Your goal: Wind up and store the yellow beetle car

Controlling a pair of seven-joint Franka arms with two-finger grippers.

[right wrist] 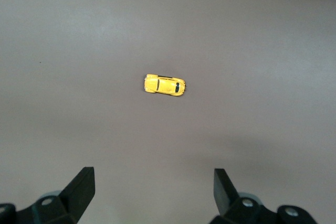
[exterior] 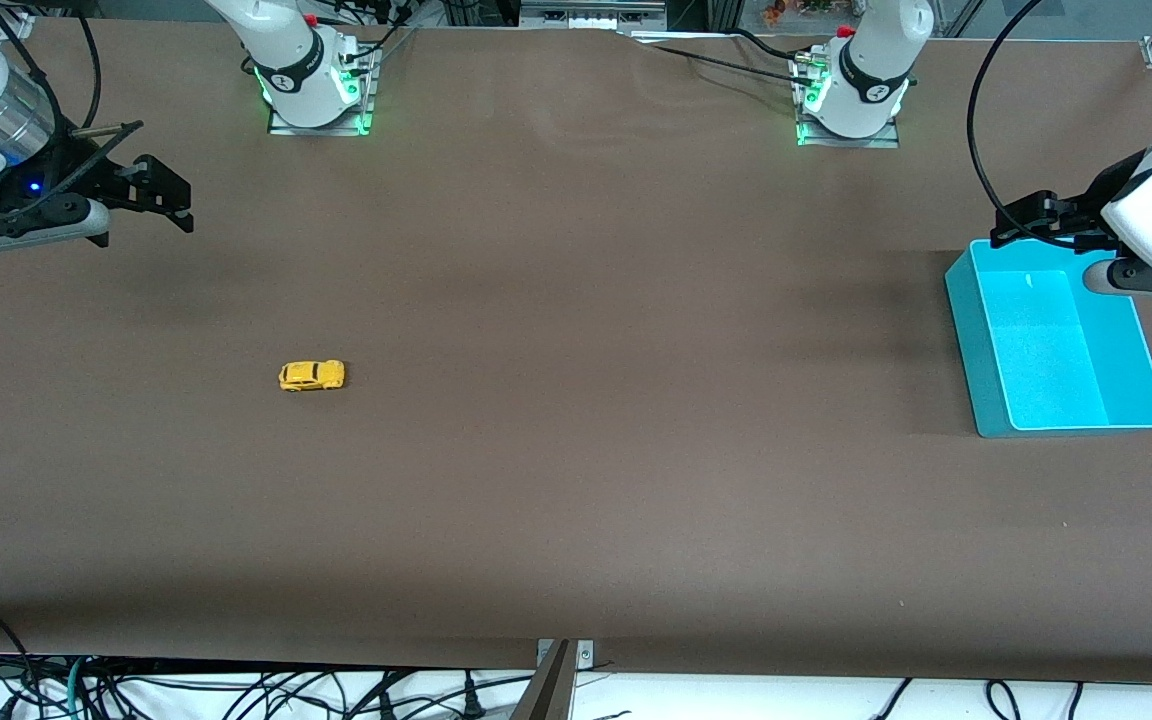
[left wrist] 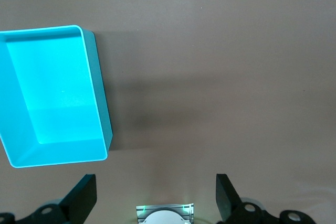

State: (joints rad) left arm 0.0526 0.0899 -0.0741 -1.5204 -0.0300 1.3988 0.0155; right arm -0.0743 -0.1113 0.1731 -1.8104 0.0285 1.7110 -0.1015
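The car (exterior: 312, 375) stands on its wheels on the bare brown table (exterior: 576, 480), toward the right arm's end. Nothing touches it. In the right wrist view the car (right wrist: 164, 84) lies on the table ahead of the fingertips (right wrist: 83, 182), well apart from them.

The right gripper (exterior: 161, 195) hangs in the air over the table at the right arm's end. Its jaws are spread wide and hold nothing. The right gripper (right wrist: 152, 187) shows both fingers with table surface between them.

The bin (exterior: 976, 340), cyan and open-topped, sits at the left arm's end of the table, well apart from the car. Its inside shows no contents.

The left gripper (exterior: 1031, 222) hangs over the bin's edge on the base side. Its jaws are spread wide and hold nothing. In the left wrist view the left gripper (left wrist: 156, 198) is beside the bin (left wrist: 102, 103), with bare table between the fingers.
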